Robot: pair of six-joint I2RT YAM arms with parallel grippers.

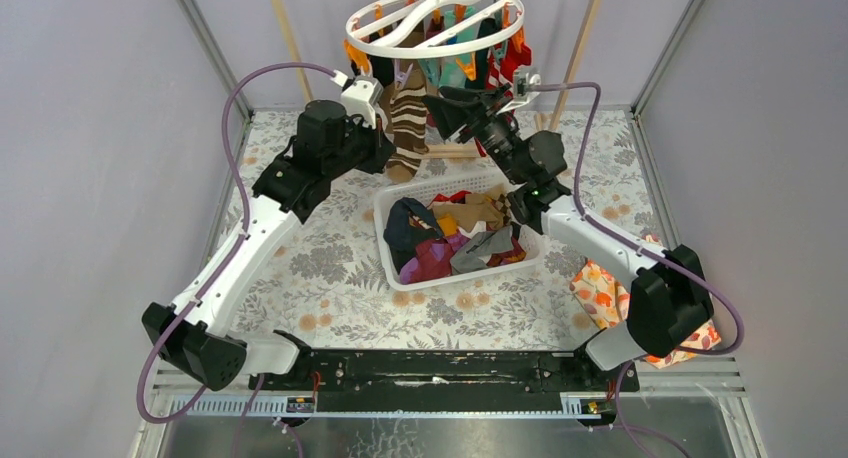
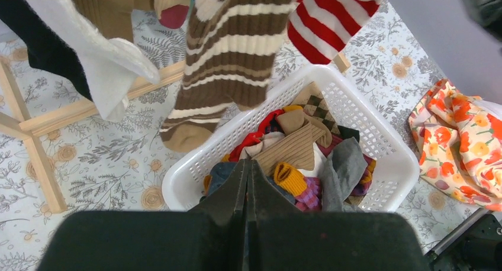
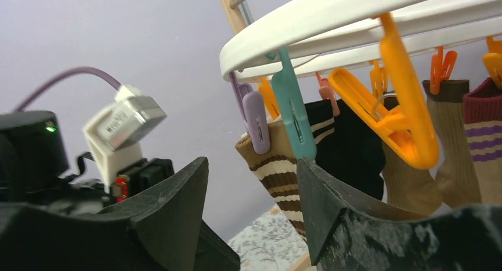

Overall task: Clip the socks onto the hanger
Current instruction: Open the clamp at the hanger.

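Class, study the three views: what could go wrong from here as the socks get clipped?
1. The open right gripper hovers at the teal clip beside the brown-and-cream striped sock; squeezing it might snag that sock.
2. The left wrist sits close beside it under the hanger; they may collide.

No text, brand, number or sign can be read in any of the views. The silver-faced module [image 3: 125,122], up and to the left of the right jaws, carries faint dark markings on its face, but they are too blurred to make out as letters or figures.
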